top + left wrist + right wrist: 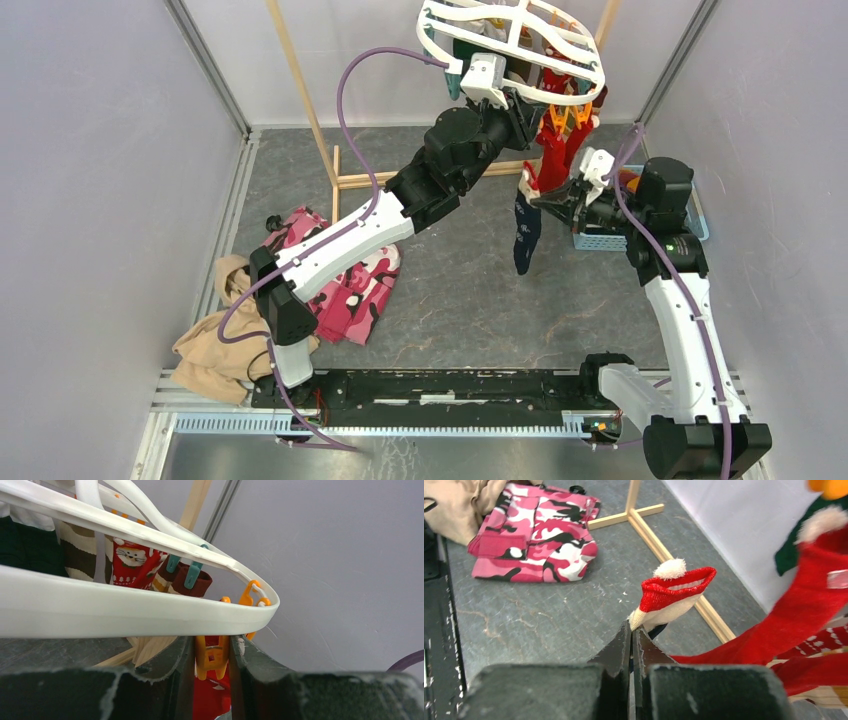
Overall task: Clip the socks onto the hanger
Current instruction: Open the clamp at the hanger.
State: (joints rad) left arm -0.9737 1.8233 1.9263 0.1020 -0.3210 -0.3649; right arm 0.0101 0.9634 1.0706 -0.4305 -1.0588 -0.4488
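Sock with a red cuff [671, 592] sits pinched in the right gripper [631, 640], jaws together on its edge, and rises just past the fingertips. The left gripper [211, 646] is clamped on an orange clip [212, 661] directly under the hanger [125, 615] rim. More socks [132, 562] hang beyond it.

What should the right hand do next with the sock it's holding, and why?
Probably raise the red-cuffed sock to the orange clip. The left hand pinches that clip just under the rim of the hanger, while the right hand is shut on the sock, apart from the clip, so the cuff likely has to reach the clip's mouth first.
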